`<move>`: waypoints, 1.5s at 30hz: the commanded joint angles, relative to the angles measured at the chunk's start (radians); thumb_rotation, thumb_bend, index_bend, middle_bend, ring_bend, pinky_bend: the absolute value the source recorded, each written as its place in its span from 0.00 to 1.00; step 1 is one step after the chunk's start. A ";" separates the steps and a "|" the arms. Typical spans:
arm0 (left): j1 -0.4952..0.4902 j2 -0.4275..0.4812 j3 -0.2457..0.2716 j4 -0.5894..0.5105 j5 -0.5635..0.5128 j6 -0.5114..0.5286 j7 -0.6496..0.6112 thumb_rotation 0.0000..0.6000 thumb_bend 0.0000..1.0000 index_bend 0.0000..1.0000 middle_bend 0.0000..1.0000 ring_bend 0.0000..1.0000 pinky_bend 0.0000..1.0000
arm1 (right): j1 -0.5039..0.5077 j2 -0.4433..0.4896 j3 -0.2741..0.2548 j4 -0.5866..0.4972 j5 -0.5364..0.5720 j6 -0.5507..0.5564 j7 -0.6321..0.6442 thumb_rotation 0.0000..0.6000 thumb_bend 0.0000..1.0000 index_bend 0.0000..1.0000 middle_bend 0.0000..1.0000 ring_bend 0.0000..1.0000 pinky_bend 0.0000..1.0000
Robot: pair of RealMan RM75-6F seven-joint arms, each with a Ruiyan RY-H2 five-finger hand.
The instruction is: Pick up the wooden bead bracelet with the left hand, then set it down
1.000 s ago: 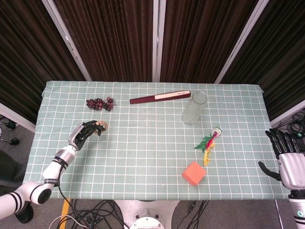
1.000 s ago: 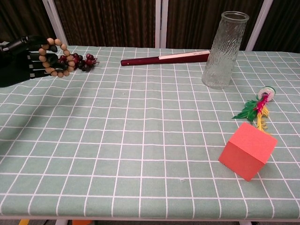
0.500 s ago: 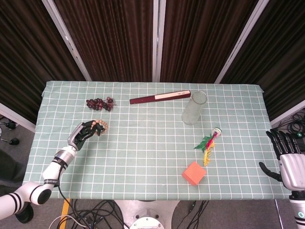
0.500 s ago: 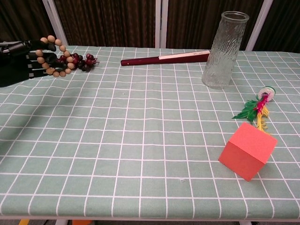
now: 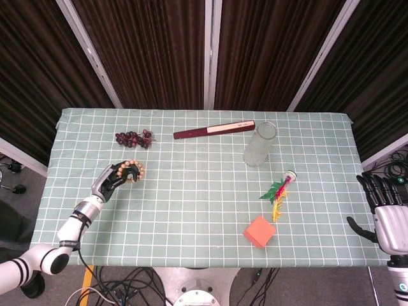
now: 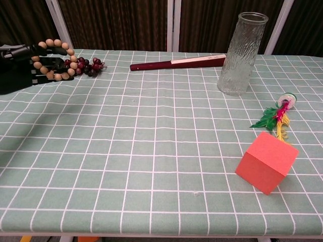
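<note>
Left hand (image 5: 113, 180) grips the wooden bead bracelet (image 5: 132, 171), the loop caught on its dark fingers (image 6: 48, 63) and, from the chest view, seemingly raised off the cloth near the table's left edge, about midway between front and back. With the pick-up apparently made, the set-down is what remains, and doing it well likely means lowering the hand until the beads rest on the table (image 5: 191, 210) before the fingers let go, so the loop does not drop and roll. A spot on bare checked cloth just below the hand looks safest; the dark red bead cluster (image 5: 134, 138) lies close behind toward the back edge, and the loop should land apart from it. Off the right edge, the right hand (image 5: 386, 213) hangs with fingers spread, holding nothing.
</note>
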 commanded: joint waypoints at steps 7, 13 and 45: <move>0.001 -0.005 0.001 0.007 0.006 0.011 0.003 0.34 0.42 0.43 0.57 0.36 0.16 | -0.001 0.001 0.000 0.001 -0.001 0.002 0.003 1.00 0.12 0.00 0.07 0.00 0.00; -0.006 -0.005 0.016 0.014 0.025 0.013 0.049 0.74 0.42 0.45 0.58 0.36 0.16 | -0.003 0.000 -0.001 0.002 0.000 0.002 0.005 1.00 0.12 0.00 0.07 0.00 0.00; -0.004 -0.009 0.005 0.001 -0.020 0.006 0.039 0.76 0.45 0.54 0.67 0.39 0.17 | -0.008 -0.002 -0.001 0.008 0.002 0.006 0.010 1.00 0.12 0.00 0.07 0.00 0.00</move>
